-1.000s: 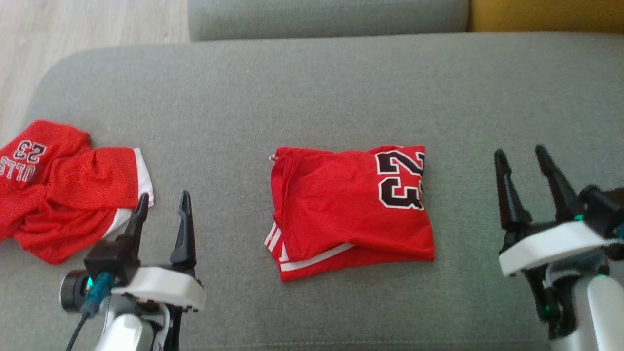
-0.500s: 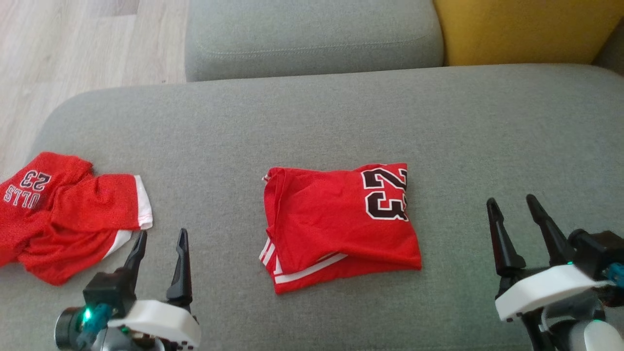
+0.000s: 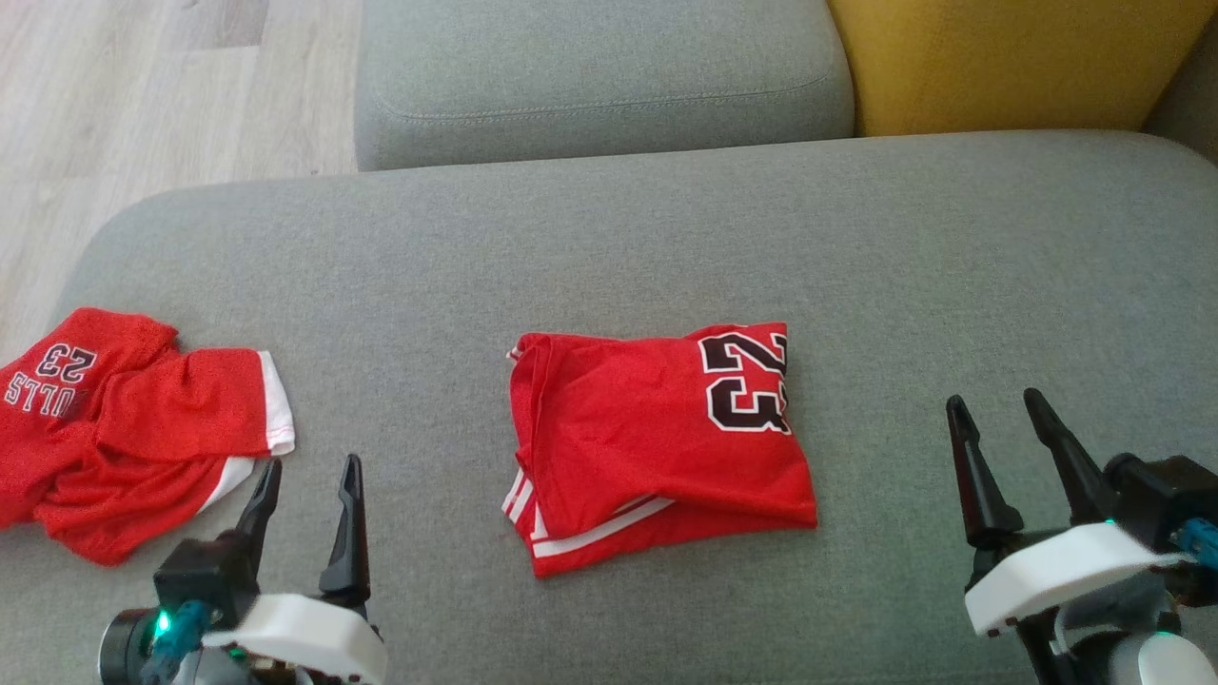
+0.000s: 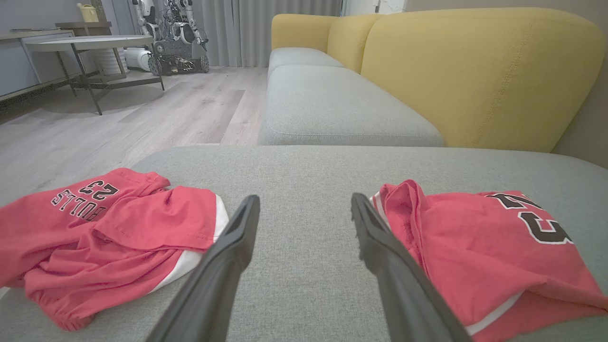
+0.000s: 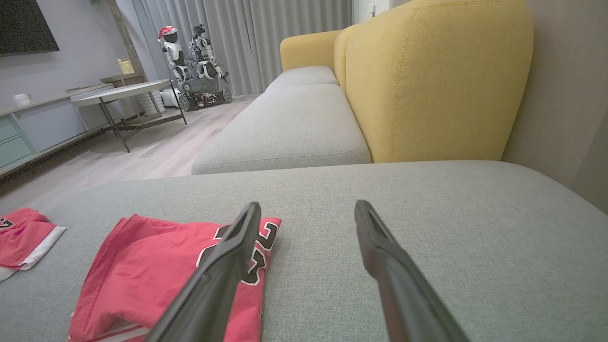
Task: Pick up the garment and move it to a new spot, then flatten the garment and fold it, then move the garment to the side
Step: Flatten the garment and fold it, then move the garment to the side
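Red folded garment (image 3: 657, 447), broader side to side, is laid on grey cushion (image 3: 609, 247) between left gripper (image 3: 313, 462) and right gripper (image 3: 992, 398); both jaws spread wide, nothing held.

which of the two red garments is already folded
The middle garment: a neat rectangle with a large 23 on top. The left garment lies rumpled and spread out, with small lettering showing.

red garment (image 3: 657, 447) matt mesh cloth; grey sofa cushion (image 3: 609, 247) coarse woven fabric; floor (image 3: 143, 86) pale smooth wood; fingers (image 4: 223, 266) matt black plastic.
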Tool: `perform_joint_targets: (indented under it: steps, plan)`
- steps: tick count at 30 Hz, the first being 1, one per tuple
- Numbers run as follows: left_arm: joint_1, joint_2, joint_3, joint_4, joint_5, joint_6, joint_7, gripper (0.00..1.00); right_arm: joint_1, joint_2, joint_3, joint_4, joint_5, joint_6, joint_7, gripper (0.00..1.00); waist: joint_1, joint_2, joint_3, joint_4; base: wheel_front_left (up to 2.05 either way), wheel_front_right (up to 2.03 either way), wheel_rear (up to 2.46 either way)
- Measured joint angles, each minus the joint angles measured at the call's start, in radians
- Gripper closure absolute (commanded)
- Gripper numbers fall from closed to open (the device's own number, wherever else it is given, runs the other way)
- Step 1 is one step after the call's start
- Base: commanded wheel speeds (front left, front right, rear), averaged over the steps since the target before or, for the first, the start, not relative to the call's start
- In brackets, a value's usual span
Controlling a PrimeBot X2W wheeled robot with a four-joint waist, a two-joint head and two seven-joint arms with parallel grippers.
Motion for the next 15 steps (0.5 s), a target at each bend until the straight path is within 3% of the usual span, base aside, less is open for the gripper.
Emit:
perform_joint_targets:
  steps: [15]
  plan:
    - [0.000,0.006,-0.006,-0.008,-0.001,0.001,0.009,0.00,0.000,0.002,0.000,0.003,0.000,0.000,0.000,0.00,0.0000,0.0000,0.007,0.003,0.00,0.00,0.00]
